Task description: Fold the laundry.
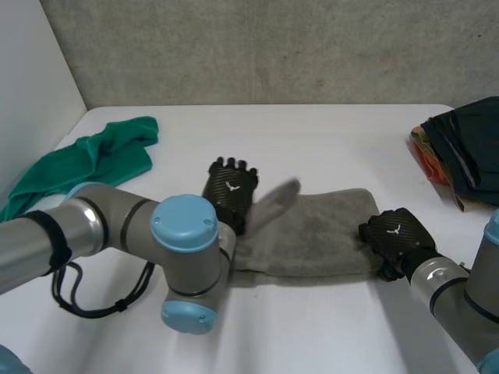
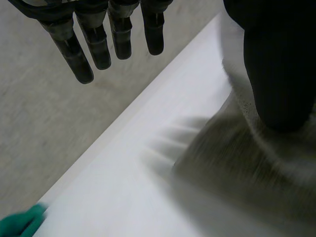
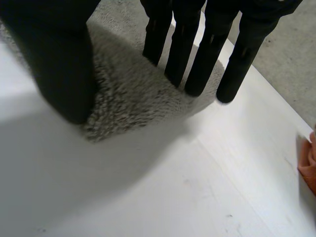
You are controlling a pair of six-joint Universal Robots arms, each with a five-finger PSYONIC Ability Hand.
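White tabletop [image 1: 327,132] under a rough grey concrete wall [image 1: 273,47] carries a pale grey fuzzy towel [image 1: 320,234], stretched out across its middle. At the towel's left end, the left hand [image 1: 228,193] has its fingers straight and spread well away from the thumb, which is above the cloth. At the towel's right corner, the right hand [image 1: 398,232] lays straight fingers on the nap, thumb at the edge. Well left of the towel lies a crumpled green cloth [image 1: 93,160]; well right, a dark heap of garments [image 1: 468,148] with orange showing at its side.

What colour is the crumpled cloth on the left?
Green; the crumpled cloth shows best in the head view.
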